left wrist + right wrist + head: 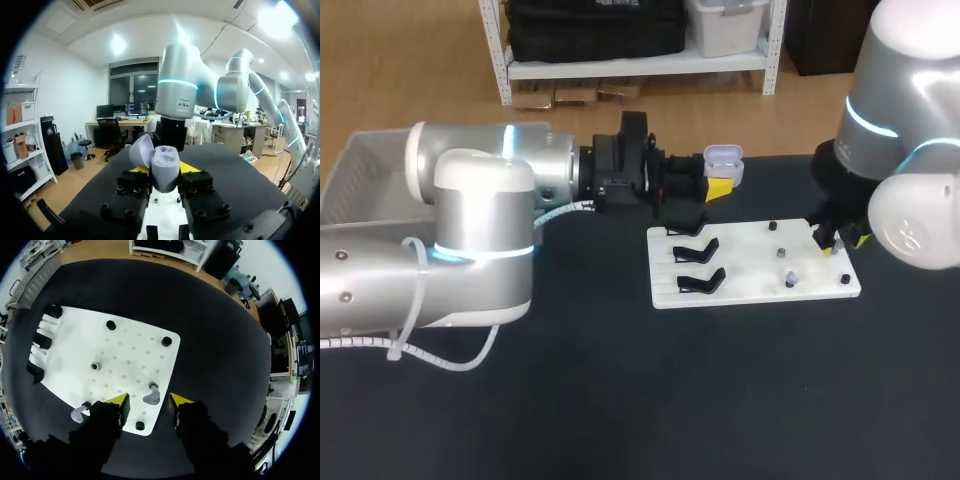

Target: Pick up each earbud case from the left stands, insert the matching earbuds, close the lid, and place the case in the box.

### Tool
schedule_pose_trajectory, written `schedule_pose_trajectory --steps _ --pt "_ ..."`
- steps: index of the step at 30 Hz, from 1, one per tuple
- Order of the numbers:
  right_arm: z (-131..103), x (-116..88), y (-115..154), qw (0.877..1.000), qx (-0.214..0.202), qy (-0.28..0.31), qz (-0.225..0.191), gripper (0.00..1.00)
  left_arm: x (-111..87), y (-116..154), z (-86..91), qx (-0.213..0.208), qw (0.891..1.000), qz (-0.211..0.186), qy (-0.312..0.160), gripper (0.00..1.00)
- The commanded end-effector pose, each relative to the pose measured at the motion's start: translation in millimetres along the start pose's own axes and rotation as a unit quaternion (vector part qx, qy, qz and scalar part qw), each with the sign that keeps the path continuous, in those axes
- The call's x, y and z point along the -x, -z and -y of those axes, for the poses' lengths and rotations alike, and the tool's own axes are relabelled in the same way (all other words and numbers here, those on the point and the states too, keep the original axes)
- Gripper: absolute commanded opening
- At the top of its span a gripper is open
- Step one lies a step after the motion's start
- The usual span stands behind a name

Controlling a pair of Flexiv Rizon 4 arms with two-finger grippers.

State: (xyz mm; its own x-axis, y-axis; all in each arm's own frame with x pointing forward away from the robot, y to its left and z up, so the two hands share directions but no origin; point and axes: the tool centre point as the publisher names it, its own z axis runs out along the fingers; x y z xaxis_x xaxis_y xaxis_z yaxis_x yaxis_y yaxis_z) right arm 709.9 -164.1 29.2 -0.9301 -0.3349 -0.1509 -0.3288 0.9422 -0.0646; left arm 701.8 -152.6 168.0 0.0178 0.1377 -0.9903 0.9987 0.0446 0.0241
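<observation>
The left gripper (164, 169) pinched the open earbud case (723, 158) from both sides, its lid (142, 150) swung up, near the table's far edge beyond the white board (750, 262). The right gripper (150, 401) hung over the board's right end with its fingers spread. An earbud (151, 397) sat between them, touching neither.

Dark counter (620, 400) is lying open in front of the white perforated board (750, 262). Black hooked stands (698, 255) are crowding the board's left edge. Small black pegs (111, 325) are dotting its right half. Right hand (149, 400) is hanging spread over the right edge, with a pale lilac earbud (151, 398) sitting between its fingers. Grey left arm (480, 230) is spanning the counter's left side, its left hand (716, 185) clamping an open lilac case (723, 158) behind the board.
</observation>
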Motion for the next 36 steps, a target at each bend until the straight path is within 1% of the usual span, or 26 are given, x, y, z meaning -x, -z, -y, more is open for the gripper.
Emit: schedule_pose_trajectory --steps 1,3,5,6,12,14,17,19,20,23,25,26,30,32,33,34,36 --pt "-0.6 2.1 -2.7 1.000 -0.003 -0.001 -0.003 0.46 -1.7 0.1 0.6 0.002 1.000 0.004 -0.002 0.00" --pt "-0.6 1.9 -2.9 1.000 -0.003 -0.003 -0.003 0.44 -1.7 0.1 0.6 0.002 1.000 0.004 -0.002 0.00" --pt "-0.2 1.1 -3.4 1.000 -0.004 -0.005 -0.003 0.39 -1.7 0.1 0.6 0.002 1.000 0.004 -0.002 0.00" --pt "-0.2 0.8 -3.5 1.000 -0.004 -0.006 -0.004 0.38 -1.7 0.1 0.6 0.002 1.000 0.004 -0.002 0.00" --pt "2.3 -0.1 -5.2 1.000 -0.005 -0.011 -0.004 0.38 -1.7 0.1 0.6 0.002 1.000 0.004 -0.002 0.00" --pt "2.6 0.3 -5.4 1.000 -0.006 -0.011 -0.004 0.36 -1.7 0.1 0.6 0.002 1.000 0.004 -0.002 0.00" --pt "2.7 0.7 -5.5 1.000 -0.007 -0.011 -0.006 0.29 -1.7 0.1 0.6 0.002 1.000 0.004 -0.002 0.00" --pt "2.7 0.8 -5.8 1.000 -0.007 -0.011 -0.006 0.27 -1.7 0.1 0.6 0.002 1.000 0.004 -0.002 0.00" --pt "2.7 0.8 -5.9 1.000 -0.006 -0.012 -0.005 0.24 -1.7 0.1 0.6 0.002 1.000 0.004 -0.002 0.00" --pt "2.9 1.0 -7.6 1.000 -0.005 -0.013 -0.005 0.19 -1.7 0.1 0.6 0.002 1.000 0.004 -0.002 0.00" --pt "3.0 0.9 -7.8 1.000 -0.006 -0.014 -0.005 0.09 -1.7 0.1 0.6 0.002 1.000 0.004 -0.002 0.00" --pt "3.0 0.8 -7.8 1.000 -0.006 -0.015 -0.006 0.00 -1.7 0.1 0.6 0.002 1.000 0.004 -0.002 0.00" --pt "0.6 0.1 -1.2 1.000 -0.010 -0.014 -0.008 0.00 -1.7 0.1 0.6 0.002 1.000 0.004 -0.002 0.00" --pt "0.2 0.3 7.7 1.000 -0.016 -0.016 -0.001 0.00 -1.7 0.1 0.6 0.002 1.000 0.004 -0.002 0.00" --pt "-0.3 0.7 13.4 0.999 -0.031 -0.011 -0.002 0.00 -1.7 0.1 0.6 0.002 1.000 0.004 -0.002 0.00" --pt "-1.1 1.2 18.8 0.999 -0.036 -0.009 -0.003 0.00 -1.7 0.1 0.6 0.002 1.000 0.004 -0.002 0.00" --pt "-4.2 1.3 31.6 0.999 -0.034 -0.012 0.002 0.00 -1.7 0.1 0.6 0.002 1.000 0.004 -0.002 0.00"
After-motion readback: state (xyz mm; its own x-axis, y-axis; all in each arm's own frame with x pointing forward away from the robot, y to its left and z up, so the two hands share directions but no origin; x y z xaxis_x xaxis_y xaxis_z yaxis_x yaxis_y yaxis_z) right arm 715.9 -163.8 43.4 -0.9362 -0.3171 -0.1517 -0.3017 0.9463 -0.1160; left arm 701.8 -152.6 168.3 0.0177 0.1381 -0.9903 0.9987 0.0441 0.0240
